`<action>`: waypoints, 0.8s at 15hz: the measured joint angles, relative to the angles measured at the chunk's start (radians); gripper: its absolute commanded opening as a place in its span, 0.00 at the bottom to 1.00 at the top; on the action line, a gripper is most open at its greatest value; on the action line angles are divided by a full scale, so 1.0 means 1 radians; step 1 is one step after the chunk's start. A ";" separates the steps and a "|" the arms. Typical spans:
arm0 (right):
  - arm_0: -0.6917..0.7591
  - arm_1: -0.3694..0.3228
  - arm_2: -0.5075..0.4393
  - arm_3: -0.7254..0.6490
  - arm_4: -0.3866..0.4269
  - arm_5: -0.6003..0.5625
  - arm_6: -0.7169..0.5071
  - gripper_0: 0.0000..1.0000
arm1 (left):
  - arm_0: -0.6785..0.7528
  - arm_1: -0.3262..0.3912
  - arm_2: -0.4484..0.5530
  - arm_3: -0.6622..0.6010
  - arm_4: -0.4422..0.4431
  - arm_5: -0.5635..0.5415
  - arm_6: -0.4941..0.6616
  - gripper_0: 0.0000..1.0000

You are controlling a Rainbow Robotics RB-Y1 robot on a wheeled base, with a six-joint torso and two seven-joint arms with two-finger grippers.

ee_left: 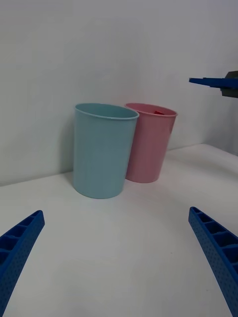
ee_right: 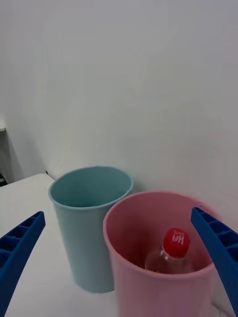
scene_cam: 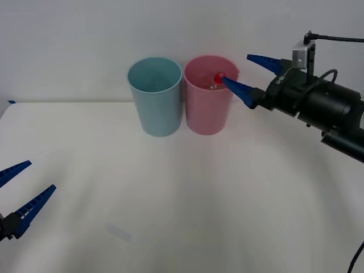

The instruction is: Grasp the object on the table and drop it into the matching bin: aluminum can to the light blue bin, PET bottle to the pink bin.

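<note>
Now I see the PET bottle (ee_right: 171, 255) inside the pink bin (scene_cam: 207, 108), label hidden; right gripper (scene_cam: 242, 74) released above its rim, light blue bin (scene_cam: 156, 105) touching alongside near the table's (scene_cam: 182, 199) far edge; left gripper (scene_cam: 20, 190) released, near edge.

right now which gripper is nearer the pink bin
Right. The right gripper hangs open at the pink bin rim, above the bottle inside. The left gripper sits open well above the table's near left edge, far off.

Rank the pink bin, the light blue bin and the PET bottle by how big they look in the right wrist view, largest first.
1. pink bin, though it stands nearer the camera, so its lead over the light blue bin is unsure.
2. light blue bin, same shape.
3. PET bottle, clearly smallest, standing inside the pink bin.
</note>
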State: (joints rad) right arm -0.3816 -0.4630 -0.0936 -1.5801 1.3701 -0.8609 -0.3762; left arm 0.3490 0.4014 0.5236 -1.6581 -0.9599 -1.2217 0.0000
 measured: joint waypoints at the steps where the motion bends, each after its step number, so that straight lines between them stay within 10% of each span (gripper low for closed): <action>1: 0.047 -0.007 -0.008 -0.040 -0.013 -0.001 0.003 1.00 | 0.000 0.000 0.000 0.000 0.000 0.000 0.000 1.00; 12: 0.487 -0.016 -0.151 -0.208 -0.202 -0.056 0.273 1.00 | 0.000 0.000 0.000 0.000 0.000 0.000 0.000 1.00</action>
State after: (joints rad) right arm 0.1057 -0.4788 -0.2444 -1.7886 1.1686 -0.9164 -0.1031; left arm 0.3491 0.4014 0.5236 -1.6580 -0.9599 -1.2217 0.0000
